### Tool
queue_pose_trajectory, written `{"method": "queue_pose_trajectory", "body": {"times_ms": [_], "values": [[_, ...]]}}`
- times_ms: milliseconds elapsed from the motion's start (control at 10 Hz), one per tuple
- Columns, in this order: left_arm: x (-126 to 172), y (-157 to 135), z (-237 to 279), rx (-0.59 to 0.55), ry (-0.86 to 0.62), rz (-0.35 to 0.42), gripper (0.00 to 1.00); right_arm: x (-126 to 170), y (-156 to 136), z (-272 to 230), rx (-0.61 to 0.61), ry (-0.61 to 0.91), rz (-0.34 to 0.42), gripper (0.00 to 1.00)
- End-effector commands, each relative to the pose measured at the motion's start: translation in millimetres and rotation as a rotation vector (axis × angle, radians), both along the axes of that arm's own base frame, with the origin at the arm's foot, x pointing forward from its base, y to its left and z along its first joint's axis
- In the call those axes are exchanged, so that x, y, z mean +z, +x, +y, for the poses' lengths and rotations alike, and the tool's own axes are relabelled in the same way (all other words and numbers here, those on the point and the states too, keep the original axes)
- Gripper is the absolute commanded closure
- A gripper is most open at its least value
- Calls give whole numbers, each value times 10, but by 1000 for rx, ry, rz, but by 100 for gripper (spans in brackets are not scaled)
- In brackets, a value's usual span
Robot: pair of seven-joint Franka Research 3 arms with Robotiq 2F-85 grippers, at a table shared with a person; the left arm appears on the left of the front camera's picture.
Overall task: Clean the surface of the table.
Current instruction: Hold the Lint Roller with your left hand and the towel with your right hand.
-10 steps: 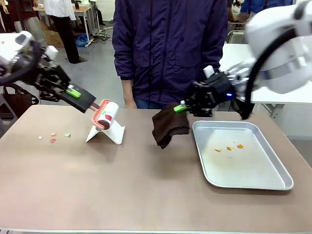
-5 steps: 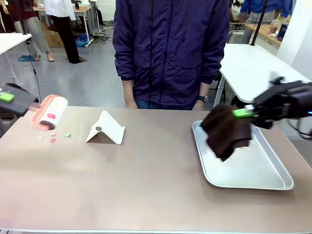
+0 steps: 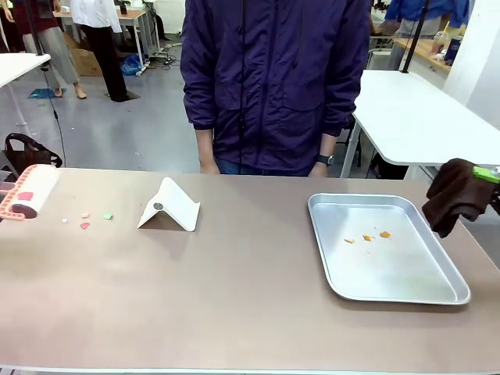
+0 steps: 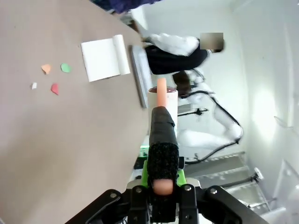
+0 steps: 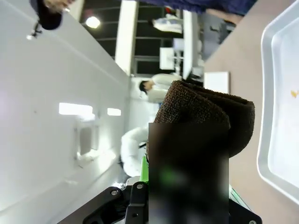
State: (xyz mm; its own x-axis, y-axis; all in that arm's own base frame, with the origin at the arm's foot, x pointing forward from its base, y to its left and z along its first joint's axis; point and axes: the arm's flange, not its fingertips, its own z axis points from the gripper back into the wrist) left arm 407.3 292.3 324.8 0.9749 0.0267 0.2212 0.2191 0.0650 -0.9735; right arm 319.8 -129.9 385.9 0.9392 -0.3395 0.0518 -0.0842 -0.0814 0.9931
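Since the table (image 3: 234,297) is the thing to be cleaned, I begin with it. It is wide, with a matte brown top, and it fills the lower part of the front view, between the robot and a person (image 3: 273,78) who stands at the far edge. I judge it heavy and stiff, with a hard, smooth top. It is not a thing to grip but a thing to press a tool against. The place to touch it is the left part, where a few small coloured scraps (image 3: 87,221) lie. They look very light and may slide away easily.

Just to the right of them stands a white folded stand (image 3: 169,205). On the right part lies a metal tray (image 3: 394,295) with some orange crumbs (image 3: 367,237) inside.

At the table's left edge a lint roller (image 3: 27,193) is held in the air, near the scraps but apart from them. The left gripper (image 4: 162,163) is clamped tight on its handle. Near the tray's far right corner, the right gripper (image 3: 486,175) is closed on a dark brown cloth (image 3: 455,195), which hangs folded and does not touch the tray.
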Motion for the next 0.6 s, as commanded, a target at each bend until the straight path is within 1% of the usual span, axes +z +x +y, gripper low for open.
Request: {"method": "queue_pose_trajectory", "body": {"times_ms": [0,100,200,300,500], "values": [[-192,150,509,3,-145,36,100,-125,216,-250,-39,87,-29,100],[-307,123,602,29,-189,83,100,-153,251,-282,-80,90,-16,100],[-375,159,549,25,-167,121,100,-134,318,-192,-122,97,-4,100],[-439,46,314,8,-126,36,100,-212,115,-243,-55,69,11,100],[-439,46,314,8,-126,36,100,-212,115,-243,-55,69,11,100]]}}
